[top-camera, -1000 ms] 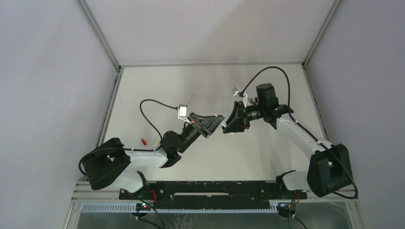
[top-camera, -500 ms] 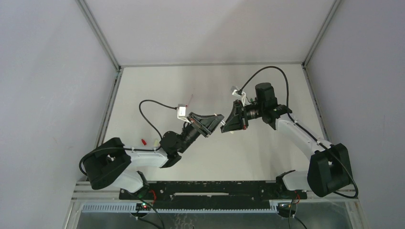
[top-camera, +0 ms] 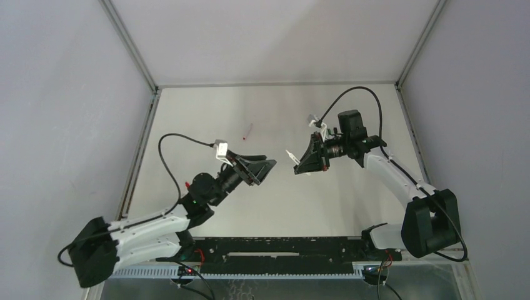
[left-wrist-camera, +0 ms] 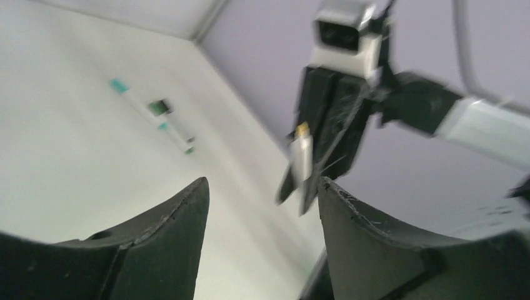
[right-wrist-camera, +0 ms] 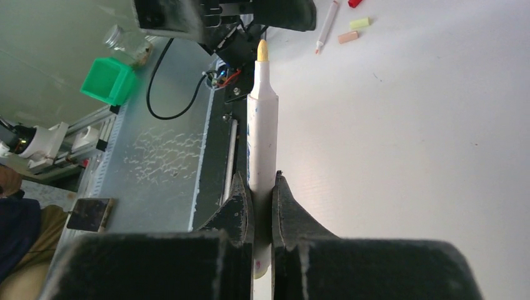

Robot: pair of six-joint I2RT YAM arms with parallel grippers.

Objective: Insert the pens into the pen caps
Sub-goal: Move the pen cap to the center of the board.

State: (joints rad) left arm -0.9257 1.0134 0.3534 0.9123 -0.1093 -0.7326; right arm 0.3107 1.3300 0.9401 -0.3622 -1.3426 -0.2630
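Note:
My right gripper (right-wrist-camera: 263,181) is shut on a white-barrelled pen (right-wrist-camera: 262,125) whose uncapped yellow tip points away from the wrist. Seen from above, this pen (top-camera: 290,154) sticks out of the right gripper (top-camera: 299,167) above mid-table. My left gripper (top-camera: 270,165) hangs a short way to its left, open and empty; its fingers (left-wrist-camera: 178,231) frame the held pen (left-wrist-camera: 301,156) ahead. Yellow-green (right-wrist-camera: 359,23), peach (right-wrist-camera: 348,37) and red (right-wrist-camera: 355,3) pen caps lie on the table beside another pen (right-wrist-camera: 328,22). Two teal-marked pens (left-wrist-camera: 134,100) lie farther off.
A red-tipped pen (top-camera: 247,130) lies at mid-table toward the back. A small red cap (top-camera: 187,185) lies near the left arm. Off the table's near edge stand a green box (right-wrist-camera: 109,80) and a glass jar (right-wrist-camera: 128,40). Walls close in the table's sides.
The left gripper has opened and drawn back to the left and nearer, away from the right gripper. The pen stays in the right gripper, which closed on it.

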